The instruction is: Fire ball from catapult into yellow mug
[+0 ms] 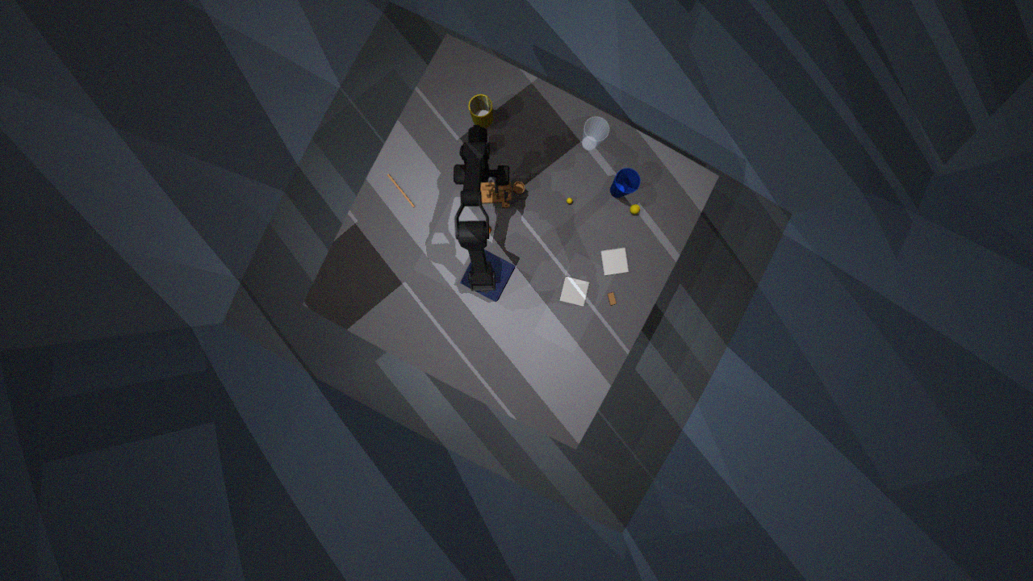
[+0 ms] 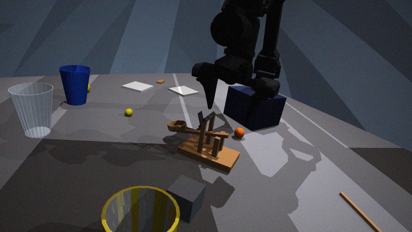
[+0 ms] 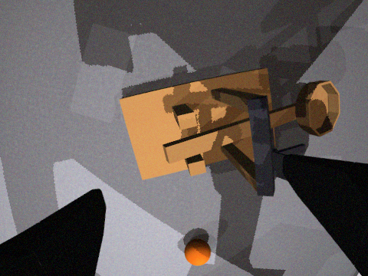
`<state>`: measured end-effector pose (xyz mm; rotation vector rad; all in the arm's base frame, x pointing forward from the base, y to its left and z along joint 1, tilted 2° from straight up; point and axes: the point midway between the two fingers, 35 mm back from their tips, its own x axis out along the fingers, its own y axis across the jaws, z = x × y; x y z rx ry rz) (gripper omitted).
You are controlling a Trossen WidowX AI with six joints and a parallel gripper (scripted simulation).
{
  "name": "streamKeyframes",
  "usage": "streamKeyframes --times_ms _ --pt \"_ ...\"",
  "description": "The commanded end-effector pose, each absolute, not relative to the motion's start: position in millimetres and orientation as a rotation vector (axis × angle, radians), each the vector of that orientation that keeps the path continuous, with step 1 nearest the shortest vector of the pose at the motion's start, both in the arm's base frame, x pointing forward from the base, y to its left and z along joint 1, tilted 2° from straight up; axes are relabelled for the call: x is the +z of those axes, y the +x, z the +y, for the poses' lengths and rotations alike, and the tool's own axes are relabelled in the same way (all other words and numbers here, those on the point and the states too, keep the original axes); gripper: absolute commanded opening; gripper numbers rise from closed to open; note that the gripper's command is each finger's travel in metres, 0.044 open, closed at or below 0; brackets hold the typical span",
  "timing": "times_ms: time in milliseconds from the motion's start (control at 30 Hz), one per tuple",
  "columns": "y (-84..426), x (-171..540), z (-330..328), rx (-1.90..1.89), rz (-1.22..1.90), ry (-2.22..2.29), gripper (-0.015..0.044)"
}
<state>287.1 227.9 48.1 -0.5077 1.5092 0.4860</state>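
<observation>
The wooden catapult [image 1: 494,194] [image 2: 207,151] [image 3: 132,132] stands upright, its arm low at the cup end. Its cup [image 1: 519,187] [image 2: 177,125] [image 3: 318,109] looks empty and points right in the top view. The orange ball [image 2: 238,132] [image 3: 198,252] lies on the table beside the catapult, toward the robot's base. The yellow mug [image 1: 482,115] [image 2: 141,213] stands upright, at the front of the exterior view. My gripper [image 2: 229,113] [image 3: 196,182] is open and empty, above the table by the catapult and ball. One fingertip is near the dark crossbar in the wrist view.
A grey block [image 2: 184,193] stands between mug and catapult. A blue cup [image 1: 625,180] [image 2: 75,85], a clear cup [image 1: 595,131] [image 2: 34,109] and a small yellow ball [image 1: 569,200] [image 2: 128,112] stand apart. A thin stick [image 1: 400,190] [image 2: 360,211] lies opposite. The navy box [image 2: 237,111] is under my arm's base.
</observation>
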Motion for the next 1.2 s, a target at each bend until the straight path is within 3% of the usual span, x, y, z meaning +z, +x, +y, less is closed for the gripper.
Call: streamKeyframes --times_ms 0,1167 --pt "287.0 50.0 227.9 0.600 1.478 -0.622 0.0440" --pt "285.7 54.1 227.7 1.500 0.986 -1.526 0.0440"
